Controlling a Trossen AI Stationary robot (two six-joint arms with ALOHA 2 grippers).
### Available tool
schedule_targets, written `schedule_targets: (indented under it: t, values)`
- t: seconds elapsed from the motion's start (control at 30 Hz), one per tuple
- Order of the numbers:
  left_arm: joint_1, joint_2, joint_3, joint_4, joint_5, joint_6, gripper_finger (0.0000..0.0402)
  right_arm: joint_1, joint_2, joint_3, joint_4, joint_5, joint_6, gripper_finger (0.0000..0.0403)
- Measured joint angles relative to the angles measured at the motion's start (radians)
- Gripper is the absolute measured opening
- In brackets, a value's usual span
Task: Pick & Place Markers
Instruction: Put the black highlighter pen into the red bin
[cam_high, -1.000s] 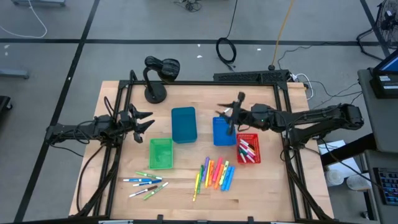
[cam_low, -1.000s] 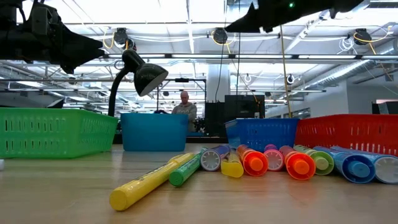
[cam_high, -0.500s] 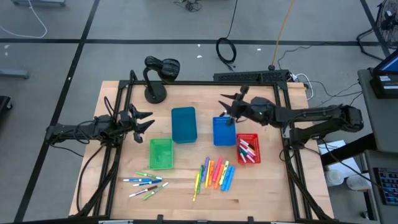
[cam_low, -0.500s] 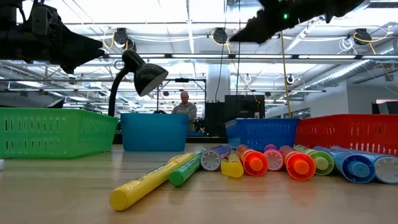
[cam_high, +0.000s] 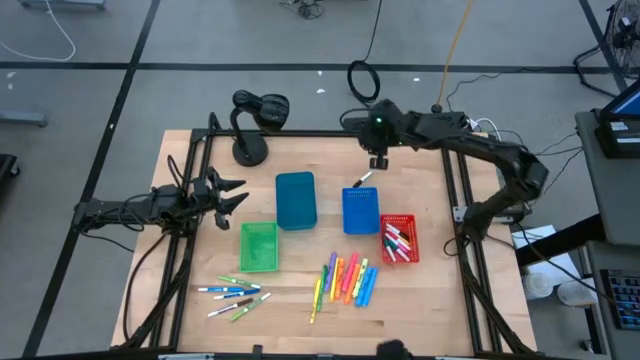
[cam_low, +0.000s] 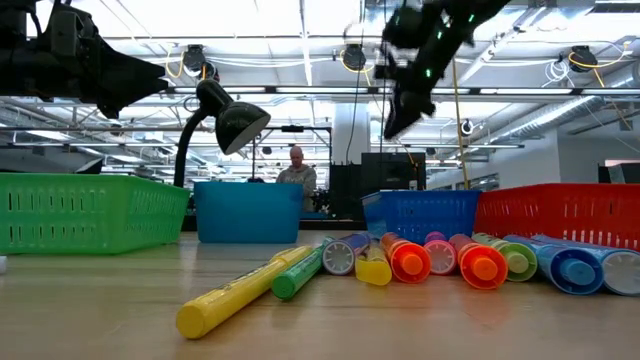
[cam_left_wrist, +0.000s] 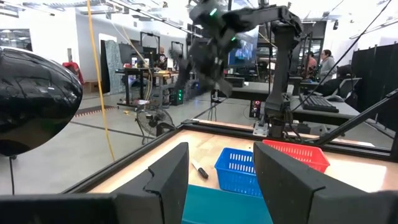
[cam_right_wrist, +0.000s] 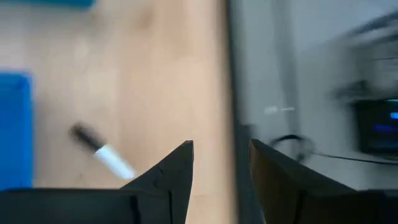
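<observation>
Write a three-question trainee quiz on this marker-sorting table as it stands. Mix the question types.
1. True or false: the stray marker beside the blue bin lies inside that bin.
2. Which bin already holds markers? A green bin B red bin C teal bin
3. Fill in: the right claw hangs above the table's ____ edge, by the lamp side.

Key: 1 false, it lies on the wood just outside the bin. 2 B. 3 far; the left claw waits, open, left of the teal bin.
</observation>
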Motion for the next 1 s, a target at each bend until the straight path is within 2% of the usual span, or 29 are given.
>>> schedule_targets:
  t: [0.13, 0.33, 0.43, 0.57, 1.0]
  values:
    - [0.0, 0.0, 0.0, 0.0, 0.0, 0.0, 0.0184, -0.043, 0.11, -0.006, -0.002, -0.141, 0.007, 0.014]
    - [0.0, 0.0, 0.0, 0.0, 0.0, 0.0, 0.0184, -0.048, 0.227, -0.03, -0.006, -0.199, 0.008, 0.0138]
    - [0.0, 0.0, 0.0, 0.0, 0.0, 0.0, 0.0184, -0.048, 0.255, -0.058, -0.014, -0.266, 0.007, 0.0137]
    - [0.0, 0.0, 0.0, 0.0, 0.0, 0.0, 0.0184, -0.045, 0.257, -0.11, -0.004, -0.266, -0.016, 0.0137]
    - [0.0, 0.0, 0.0, 0.0, 0.0, 0.0, 0.0184, -0.046, 0.251, -0.286, 0.229, -0.216, -0.084, 0.0137]
